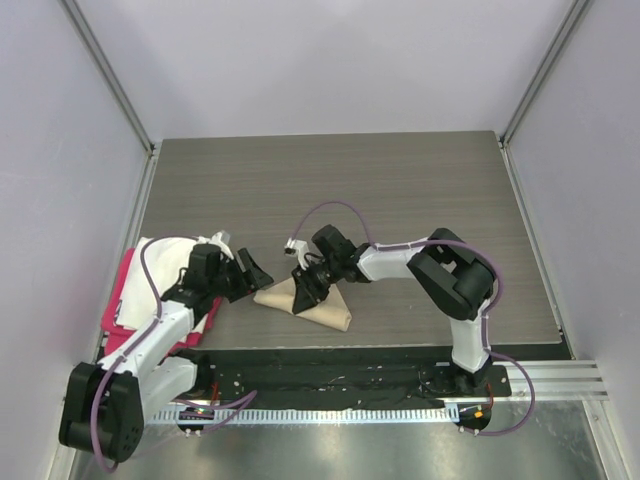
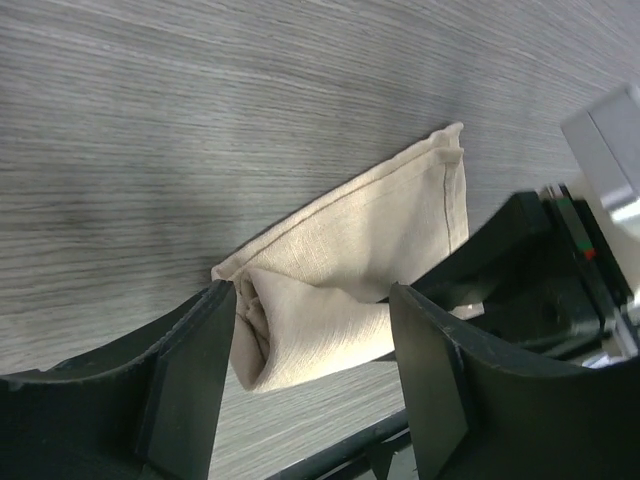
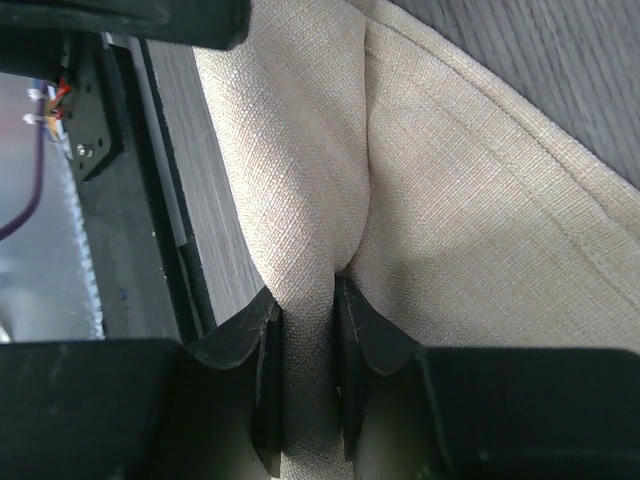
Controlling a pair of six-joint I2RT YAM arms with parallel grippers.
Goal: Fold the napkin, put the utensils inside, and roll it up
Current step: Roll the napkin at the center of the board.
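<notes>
Pinching a fold of the napkin (image 1: 326, 311), the right claw (image 1: 303, 289) grips; the left claw (image 1: 254, 273) gapes beside it.

Beige napkin (image 2: 350, 240): woven cloth, matt, coarse weave, stitched hem. Grey table (image 2: 200, 120): wood-grain, matt, smooth. Black left gripper fingers (image 2: 190, 370): plastic-looking, matt, smooth.

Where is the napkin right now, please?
In the top view the napkin lies folded at the table's near edge, left of centre; the right gripper pinches it, the open left gripper beside it.
</notes>
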